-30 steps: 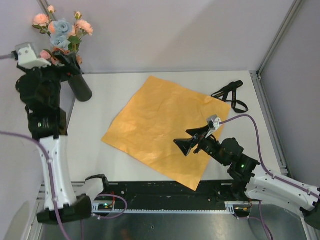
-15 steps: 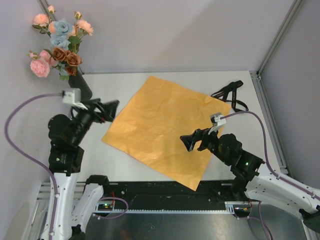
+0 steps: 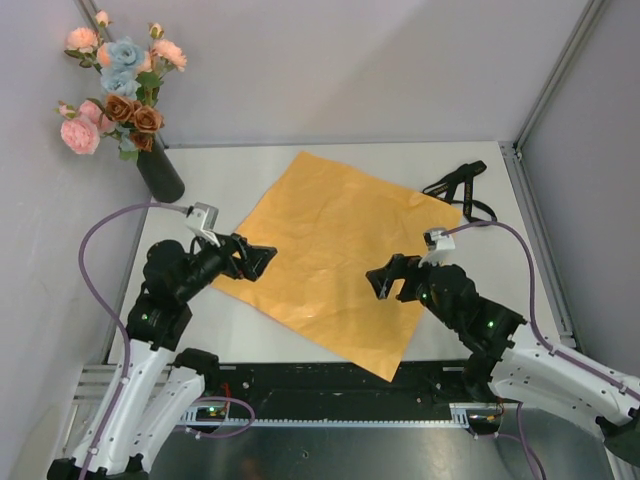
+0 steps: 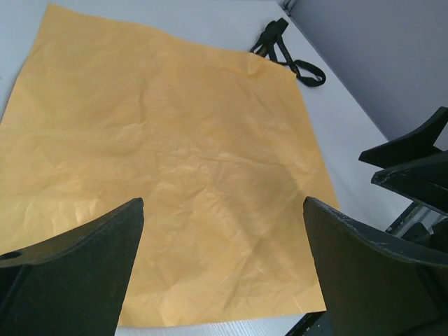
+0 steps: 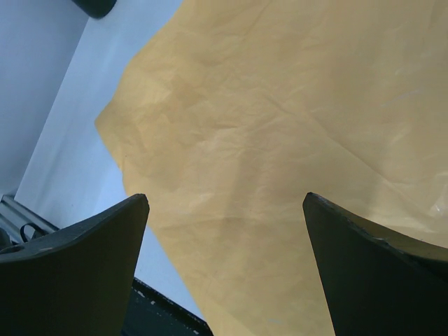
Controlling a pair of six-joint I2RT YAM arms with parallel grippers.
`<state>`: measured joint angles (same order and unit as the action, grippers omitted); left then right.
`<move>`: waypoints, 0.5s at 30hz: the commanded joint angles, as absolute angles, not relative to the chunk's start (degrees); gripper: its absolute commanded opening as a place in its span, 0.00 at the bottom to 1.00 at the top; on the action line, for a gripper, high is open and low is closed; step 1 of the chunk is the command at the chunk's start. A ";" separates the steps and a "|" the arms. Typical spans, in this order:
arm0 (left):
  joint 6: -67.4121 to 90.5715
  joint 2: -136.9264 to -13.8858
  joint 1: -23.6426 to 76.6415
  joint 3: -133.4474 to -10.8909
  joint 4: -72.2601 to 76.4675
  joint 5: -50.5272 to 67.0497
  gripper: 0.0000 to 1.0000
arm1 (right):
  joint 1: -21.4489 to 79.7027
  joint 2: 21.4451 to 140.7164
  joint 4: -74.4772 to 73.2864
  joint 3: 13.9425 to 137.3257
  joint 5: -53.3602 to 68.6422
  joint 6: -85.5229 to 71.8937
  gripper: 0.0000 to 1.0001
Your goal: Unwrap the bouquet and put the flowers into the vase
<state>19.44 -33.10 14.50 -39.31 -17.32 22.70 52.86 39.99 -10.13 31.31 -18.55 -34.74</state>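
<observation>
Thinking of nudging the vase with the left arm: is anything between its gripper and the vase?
Nothing visible. The left gripper hovers open over the left edge of the orange paper; only bare table separates it from the vase, far left, holding the flowers.

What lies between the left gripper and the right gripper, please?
The top view shows only the flat orange paper sheet between the left gripper and the right gripper.

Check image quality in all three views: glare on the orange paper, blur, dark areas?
Top external: even, diffuse light, soft shadows, no blown glare on the orange paper; flowers sharp. Left wrist: paper creases crisp, black ribbon legible, own jaws near-black and slightly soft. Right wrist: faint pale sheen mid-sheet, creases softer, jaws dark with little detail.
</observation>
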 commanded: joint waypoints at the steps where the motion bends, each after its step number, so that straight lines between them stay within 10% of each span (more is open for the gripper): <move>1: 17.97 -30.85 15.01 -39.76 -14.61 22.66 1.00 | 51.81 37.53 -9.59 33.92 -21.98 -34.08 0.99; 15: 18.25 -30.38 14.99 -39.28 -14.66 22.80 1.00 | 50.30 34.53 -10.07 36.90 -22.69 -28.97 0.99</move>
